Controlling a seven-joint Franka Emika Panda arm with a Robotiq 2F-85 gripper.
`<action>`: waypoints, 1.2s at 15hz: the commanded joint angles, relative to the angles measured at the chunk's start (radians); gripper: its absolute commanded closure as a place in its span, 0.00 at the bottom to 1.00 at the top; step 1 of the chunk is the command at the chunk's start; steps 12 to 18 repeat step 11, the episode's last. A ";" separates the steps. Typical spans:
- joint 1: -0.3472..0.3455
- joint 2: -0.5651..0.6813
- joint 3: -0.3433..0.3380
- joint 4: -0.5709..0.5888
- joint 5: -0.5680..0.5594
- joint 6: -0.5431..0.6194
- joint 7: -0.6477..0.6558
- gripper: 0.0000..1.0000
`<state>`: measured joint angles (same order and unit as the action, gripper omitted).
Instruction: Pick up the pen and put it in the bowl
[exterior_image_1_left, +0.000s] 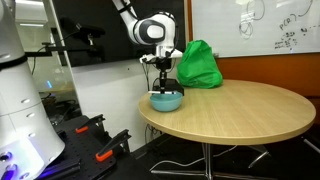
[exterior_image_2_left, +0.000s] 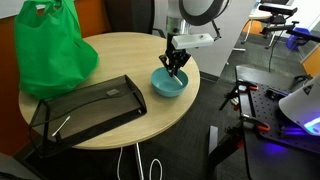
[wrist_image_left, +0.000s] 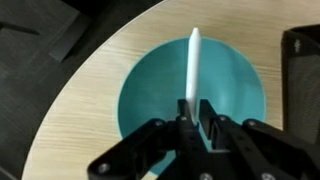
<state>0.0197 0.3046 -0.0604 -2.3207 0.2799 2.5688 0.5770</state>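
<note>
Pen (wrist_image_left: 193, 65) was clamped near its middle in the tool (wrist_image_left: 198, 118), whose jaws were pinched nearly shut around it, and its white shaft lay directly over the open bowl (wrist_image_left: 145, 100) in the wrist view. In both exterior views the tool hovered just above the bowl, which sat close to the tabletop (exterior_image_1_left: 240, 112) edge. The placing step seemed to be in hand: the next move called for a short descent and a parting of the jaws, so the pen fell inside rather than across the rim.
</note>
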 joint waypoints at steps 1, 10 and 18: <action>-0.024 -0.023 0.019 -0.011 0.061 -0.036 -0.076 0.49; -0.029 -0.196 -0.045 -0.107 -0.054 -0.058 -0.101 0.00; -0.026 -0.211 -0.049 -0.133 -0.079 0.000 -0.087 0.00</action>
